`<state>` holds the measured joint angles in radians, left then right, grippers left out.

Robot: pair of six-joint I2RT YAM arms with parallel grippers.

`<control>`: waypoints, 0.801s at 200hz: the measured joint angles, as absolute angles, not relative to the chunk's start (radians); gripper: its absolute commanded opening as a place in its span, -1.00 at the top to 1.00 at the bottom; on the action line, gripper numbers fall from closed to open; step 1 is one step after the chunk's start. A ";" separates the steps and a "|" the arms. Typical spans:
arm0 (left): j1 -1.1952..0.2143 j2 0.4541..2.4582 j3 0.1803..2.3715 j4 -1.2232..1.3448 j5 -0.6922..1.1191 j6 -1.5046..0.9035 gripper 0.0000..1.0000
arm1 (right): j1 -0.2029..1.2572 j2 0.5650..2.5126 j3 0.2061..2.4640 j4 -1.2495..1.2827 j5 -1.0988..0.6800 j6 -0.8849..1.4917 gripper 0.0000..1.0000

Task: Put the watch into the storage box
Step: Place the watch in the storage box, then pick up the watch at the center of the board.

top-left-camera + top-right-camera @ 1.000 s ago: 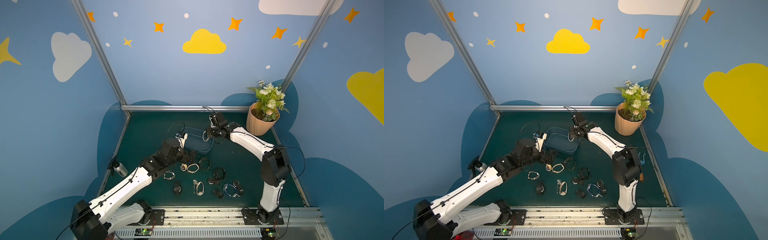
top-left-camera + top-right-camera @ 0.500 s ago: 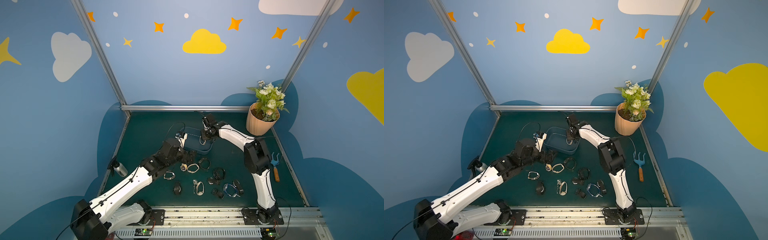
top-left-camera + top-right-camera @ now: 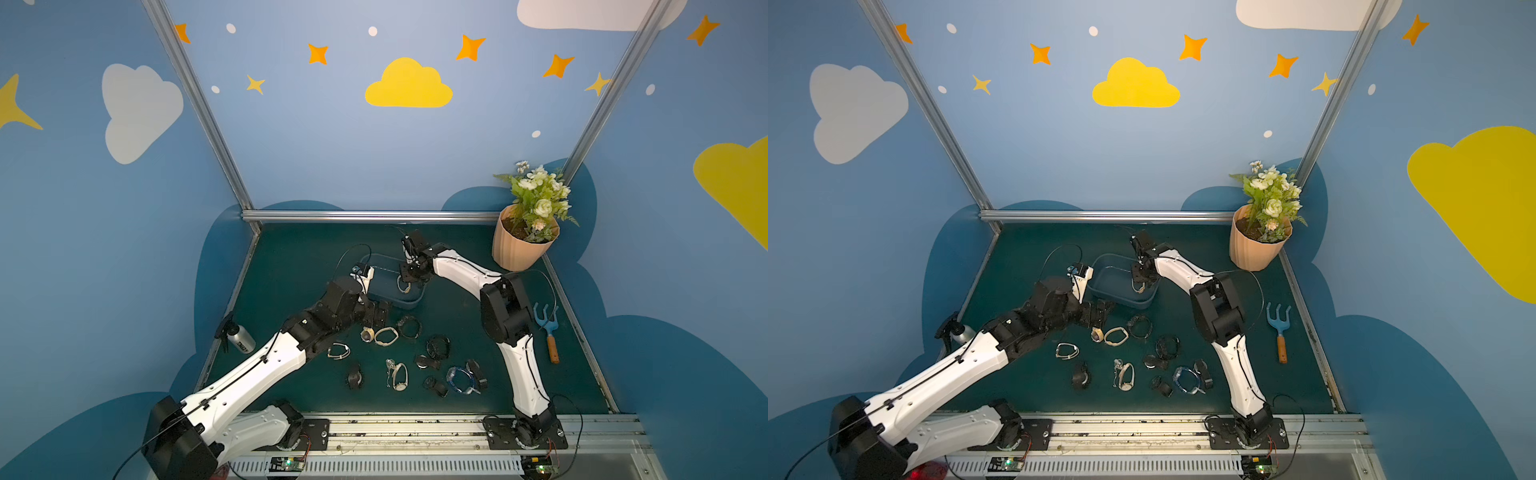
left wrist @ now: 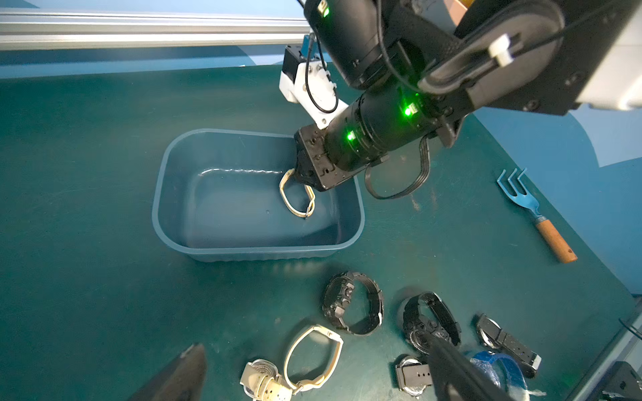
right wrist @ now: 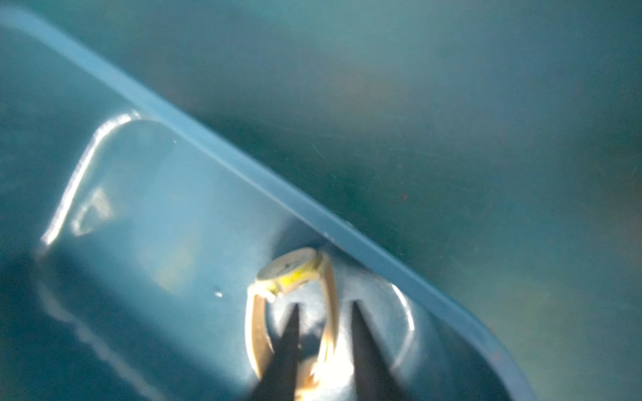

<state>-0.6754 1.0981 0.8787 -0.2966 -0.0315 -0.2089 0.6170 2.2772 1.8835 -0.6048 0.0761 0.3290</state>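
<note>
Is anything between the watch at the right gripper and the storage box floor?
Nothing visible does. The cream-strapped watch is inside the blue-grey plastic storage box, one side of its strap within the open right gripper.

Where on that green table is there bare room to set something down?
Bare: the strip between storage box and back rail, and all around the hand fork. Crowded: the scattered watches in front of the box.

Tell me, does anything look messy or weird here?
Yes: loose watches lie scattered on the mat near the box, straps pointing every way. One tan watch is inside the box, but upright rather than flat, its strap between the right pincer's parted jaws.
</note>
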 measured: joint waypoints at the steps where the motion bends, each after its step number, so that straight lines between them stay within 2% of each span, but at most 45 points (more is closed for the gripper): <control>1: -0.675 1.098 0.879 -0.297 -0.032 -0.209 -0.99 | 0.617 2.277 1.884 -0.605 0.075 0.327 -0.05; 13: -0.675 1.098 0.879 -0.297 -0.038 -0.209 -1.00 | 0.617 2.270 1.882 -0.602 0.068 0.327 -0.20; 35: -0.675 1.098 0.879 -0.299 -0.047 -0.209 -0.99 | 0.617 2.218 1.862 -0.593 0.058 0.331 -0.35; 75: -0.675 1.103 0.881 -0.302 -0.062 -0.210 -0.99 | 0.608 1.978 1.720 -0.517 0.028 0.345 -0.60; 117: -0.675 1.129 0.894 -0.319 -0.066 -0.242 -1.00 | 0.574 1.700 1.410 -0.399 0.006 0.363 -0.71; 160: -0.672 1.130 0.892 -0.368 -0.084 -0.388 -0.89 | 0.560 1.615 1.220 -0.385 0.009 0.364 -0.72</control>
<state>-0.6724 1.1297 0.8917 -0.3679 -0.0841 -0.3882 0.5598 1.6154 1.2198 -0.3851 0.0090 0.3637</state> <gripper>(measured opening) 0.962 0.858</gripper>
